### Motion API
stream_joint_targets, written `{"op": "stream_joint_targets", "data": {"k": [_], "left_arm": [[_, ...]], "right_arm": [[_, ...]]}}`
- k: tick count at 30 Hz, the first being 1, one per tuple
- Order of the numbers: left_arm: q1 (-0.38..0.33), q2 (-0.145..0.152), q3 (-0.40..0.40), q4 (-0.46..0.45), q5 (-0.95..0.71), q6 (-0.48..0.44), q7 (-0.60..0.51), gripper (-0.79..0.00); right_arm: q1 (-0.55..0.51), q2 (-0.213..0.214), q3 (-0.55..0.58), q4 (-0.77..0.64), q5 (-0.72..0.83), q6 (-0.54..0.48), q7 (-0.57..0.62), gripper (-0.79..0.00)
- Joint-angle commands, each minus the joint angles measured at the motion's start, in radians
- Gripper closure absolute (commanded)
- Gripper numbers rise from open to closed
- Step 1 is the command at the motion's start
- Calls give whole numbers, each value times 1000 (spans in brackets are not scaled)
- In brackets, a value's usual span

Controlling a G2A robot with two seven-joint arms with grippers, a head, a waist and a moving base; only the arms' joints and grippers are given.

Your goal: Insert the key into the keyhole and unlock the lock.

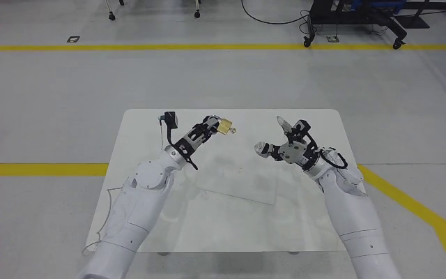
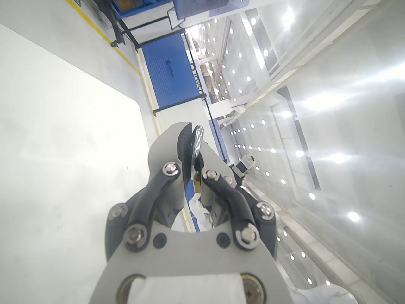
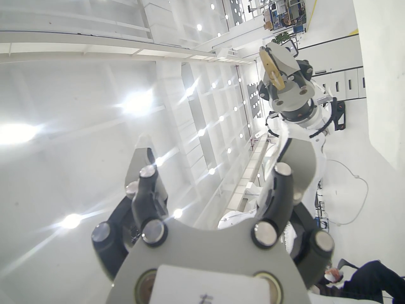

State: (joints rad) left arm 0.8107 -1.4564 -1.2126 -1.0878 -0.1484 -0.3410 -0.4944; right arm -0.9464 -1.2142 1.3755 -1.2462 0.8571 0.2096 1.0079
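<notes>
My left gripper (image 1: pixel 217 127) is shut on a brass padlock (image 1: pixel 225 126) and holds it above the back middle of the white table (image 1: pixel 293 223). In the left wrist view a sliver of brass (image 2: pixel 197 185) shows between the closed fingers (image 2: pixel 185 142). The right wrist view shows the lock (image 3: pixel 269 64) farther off in that gripper, with a small pale piece (image 3: pixel 278 79) sticking out of it toward my right arm; I cannot tell if it is the key. My right gripper (image 1: pixel 272 136) is open and empty a short way to the lock's right, facing it (image 3: pixel 218 159).
A faint clear sheet (image 1: pixel 240 183) lies flat on the table in front of both grippers. Yellow floor lines (image 1: pixel 49 169) run past the table on both sides. A person's dark sleeve (image 3: pixel 373 275) shows at the edge of the right wrist view.
</notes>
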Motion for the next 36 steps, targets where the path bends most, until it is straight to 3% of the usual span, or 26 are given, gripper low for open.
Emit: {"op": "stream_joint_targets", "data": {"k": [1,10,13,18,31,34,36], "left_arm": [[1,0,-1,0,0,3,1,0],[3,1,1,0,13,7,5,0],[10,7,35,-30,202,72,67,0],[-14,13,124,-20,441,226,-59,0],[-87,-18,298,106,667,333,-97,0],[-99,-24,310,126,673,331,-101,-194],[-103,-26,316,136,683,331,-103,-268]], "right_arm": [[0,0,0,0,0,0,0,-785],[0,0,0,0,0,0,0,-785],[0,0,0,0,0,0,0,-785],[0,0,0,0,0,0,0,-785],[0,0,0,0,0,0,0,-785],[0,0,0,0,0,0,0,-785],[0,0,0,0,0,0,0,-785]]}}
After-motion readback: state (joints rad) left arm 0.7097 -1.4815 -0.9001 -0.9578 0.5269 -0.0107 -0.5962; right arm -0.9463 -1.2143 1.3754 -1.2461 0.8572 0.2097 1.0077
